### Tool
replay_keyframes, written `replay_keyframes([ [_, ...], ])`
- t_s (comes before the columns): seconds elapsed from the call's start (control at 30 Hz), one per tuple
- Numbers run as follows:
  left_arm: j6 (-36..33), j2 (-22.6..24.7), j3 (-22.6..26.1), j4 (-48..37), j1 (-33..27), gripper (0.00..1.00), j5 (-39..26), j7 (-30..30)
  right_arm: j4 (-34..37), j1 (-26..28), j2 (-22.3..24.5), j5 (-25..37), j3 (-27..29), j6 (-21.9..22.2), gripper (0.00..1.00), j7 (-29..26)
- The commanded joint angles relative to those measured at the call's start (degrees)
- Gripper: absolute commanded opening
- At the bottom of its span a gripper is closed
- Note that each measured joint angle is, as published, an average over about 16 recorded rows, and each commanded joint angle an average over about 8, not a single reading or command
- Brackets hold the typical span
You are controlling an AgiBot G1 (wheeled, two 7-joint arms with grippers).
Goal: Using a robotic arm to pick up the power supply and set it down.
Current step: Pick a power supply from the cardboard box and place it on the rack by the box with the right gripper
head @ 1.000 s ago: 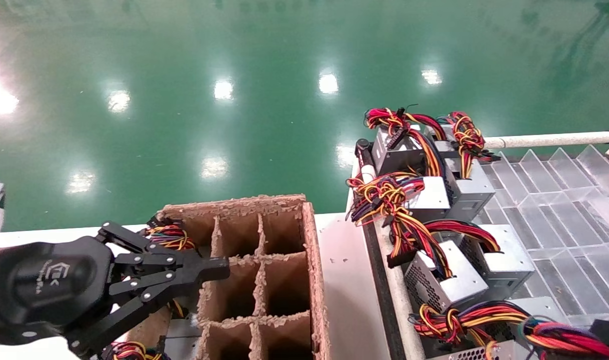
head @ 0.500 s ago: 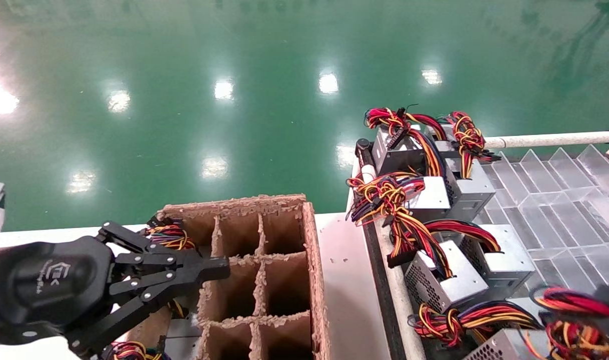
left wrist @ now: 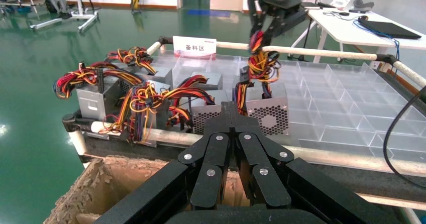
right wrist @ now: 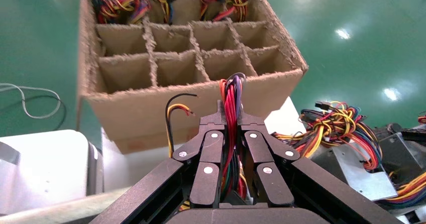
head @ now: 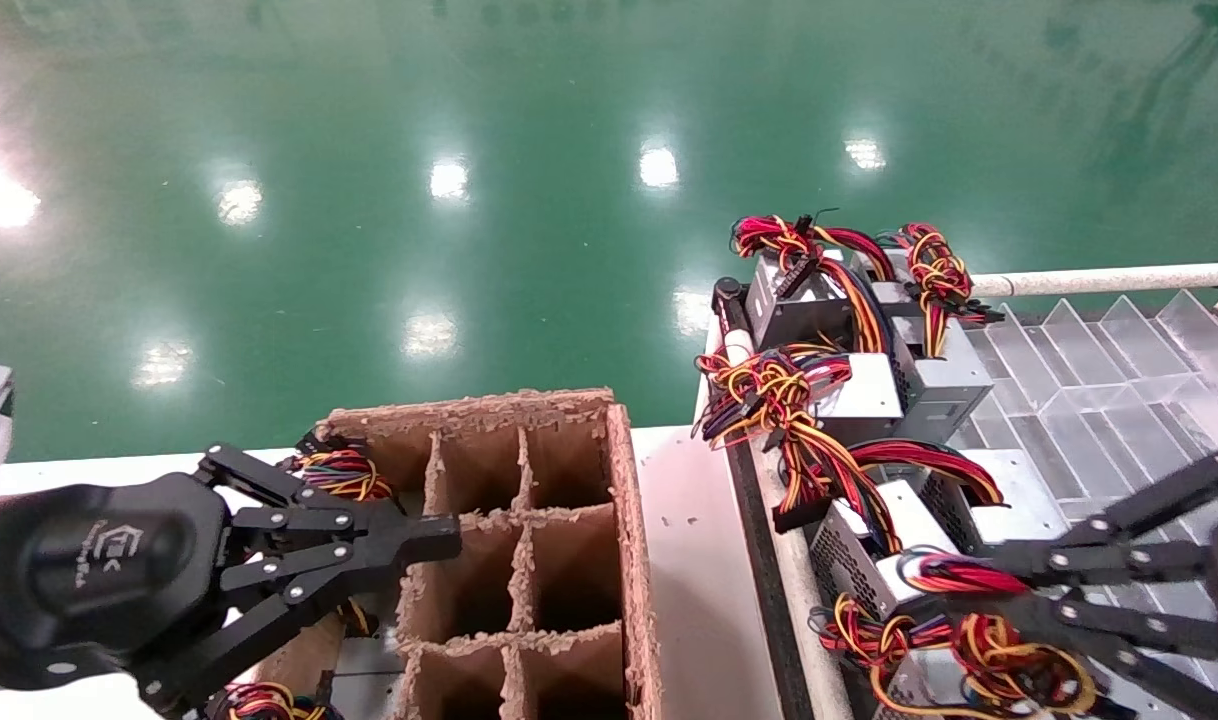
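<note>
Gripping only the wire bundle [right wrist: 230, 101], your right gripper [head: 954, 585] was clamped; you needed a slow, steady lowering of the power supply [left wrist: 263, 114].

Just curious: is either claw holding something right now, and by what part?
The right gripper pinches a power supply by its wire bundle. The left gripper holds nothing.

Both claws matte black w/ scissor-style link bars & small silver screw heads at the pivots. Left claw [head: 424, 545] has a rounded black wrist housing w/ a faint grey logo; right claw [head: 954, 590] shows same bars & screws.
</note>
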State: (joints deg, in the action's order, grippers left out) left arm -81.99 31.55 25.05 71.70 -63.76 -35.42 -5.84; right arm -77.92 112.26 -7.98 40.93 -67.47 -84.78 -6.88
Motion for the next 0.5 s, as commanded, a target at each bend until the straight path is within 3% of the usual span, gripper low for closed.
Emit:
replay_keyframes([
  [0.03,0.0,0.0,0.0,0.0,0.0,0.00,0.0,0.0,0.0,-0.5,-0.8,0.4,-0.4,1.1,0.00,0.5],
  [0.23,0.0,0.0,0.0,0.0,0.0,0.00,0.0,0.0,0.0,-1.8,-2.3,0.7,-1.3,2.9,0.00,0.7],
  [0.47,0.0,0.0,0.0,0.0,0.0,0.00,0.0,0.0,0.0,-3.1,-3.0,0.3,-2.8,1.2,0.00,-1.3],
  [0.5,0.0,0.0,0.0,0.0,0.0,0.00,0.0,0.0,0.0,-3.1,-3.0,0.4,-2.9,0.9,0.05,-1.8],
])
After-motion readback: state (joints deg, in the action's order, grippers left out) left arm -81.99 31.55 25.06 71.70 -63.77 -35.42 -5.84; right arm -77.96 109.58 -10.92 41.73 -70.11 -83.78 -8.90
